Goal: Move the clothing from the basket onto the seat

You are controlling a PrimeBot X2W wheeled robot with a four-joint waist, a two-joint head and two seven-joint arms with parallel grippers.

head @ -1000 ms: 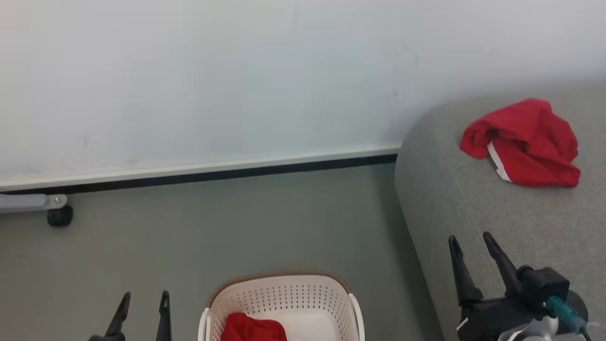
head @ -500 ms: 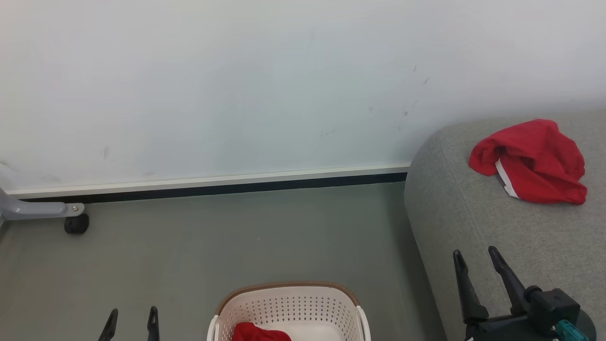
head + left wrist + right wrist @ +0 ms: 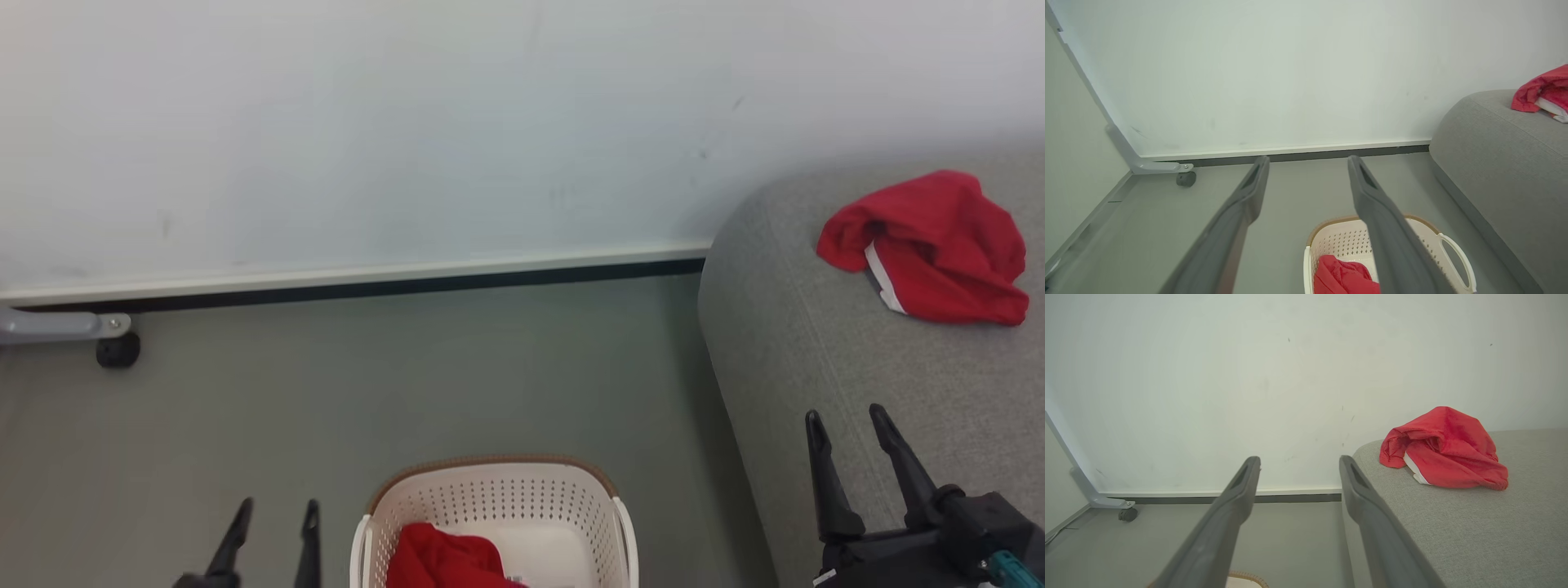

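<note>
Grey flooring (image 3: 457, 376) is filling the lower frame, where the left gripper (image 3: 277, 506) at bottom left and the right gripper (image 3: 845, 415) at bottom right are both standing wide open and empty, flanking the basket (image 3: 490, 506) at bottom centre with one red garment (image 3: 441, 559) bunched inside it. Soft, light and limp, that cloth is likely calling for a pinch on its raised crumpled fold, since it will probably be sagging once lifted. Farther off, at upper right, a second red garment (image 3: 931, 245) with white trim is lying on the seat (image 3: 816, 343) below the pale wall (image 3: 408, 122).
</note>
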